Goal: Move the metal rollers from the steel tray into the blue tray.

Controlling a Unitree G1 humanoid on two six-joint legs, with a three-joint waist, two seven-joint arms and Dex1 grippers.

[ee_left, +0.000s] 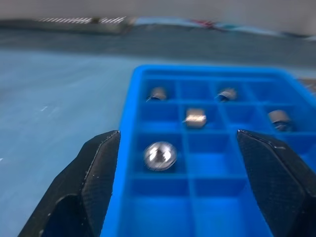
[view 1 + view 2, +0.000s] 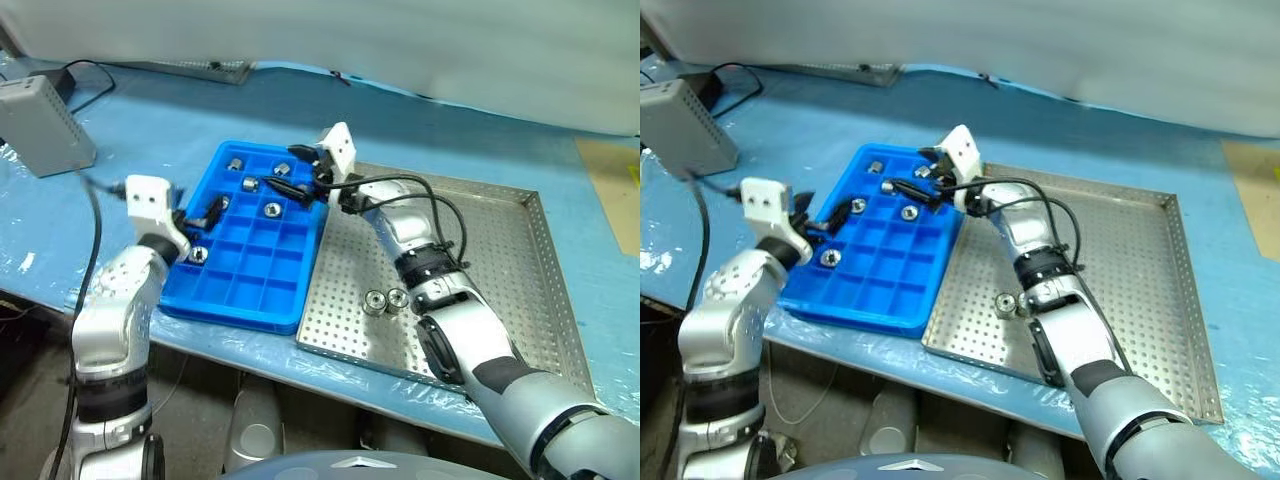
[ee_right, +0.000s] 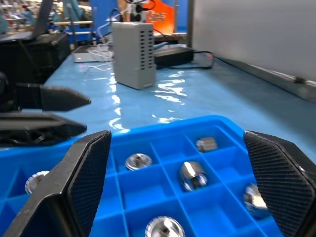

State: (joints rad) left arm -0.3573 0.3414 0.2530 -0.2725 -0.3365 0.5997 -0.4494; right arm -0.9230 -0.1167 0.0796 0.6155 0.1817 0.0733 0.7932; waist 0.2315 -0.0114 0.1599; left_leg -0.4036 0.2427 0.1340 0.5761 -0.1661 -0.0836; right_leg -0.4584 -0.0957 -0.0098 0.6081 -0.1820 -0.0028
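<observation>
The blue tray (image 2: 240,308) lies left of the steel tray (image 2: 490,250), their sides touching. Two metal rollers (image 2: 386,300) stand together near the steel tray's front left. Several more rollers (image 1: 160,155) sit in separate compartments of the blue tray. My left gripper (image 2: 205,215) is open at the blue tray's left edge, raised a little above it, and holds nothing; one roller lies in a compartment just beyond its fingers (image 1: 94,182). My right gripper (image 2: 282,170) hangs wide open over the blue tray's far right compartments, empty, facing the left gripper (image 3: 69,112).
A grey box (image 2: 45,125) with black cables stands at the table's far left. A white panel runs along the back. A brown patch (image 2: 612,190) lies at the right. The table's front edge passes just below both trays.
</observation>
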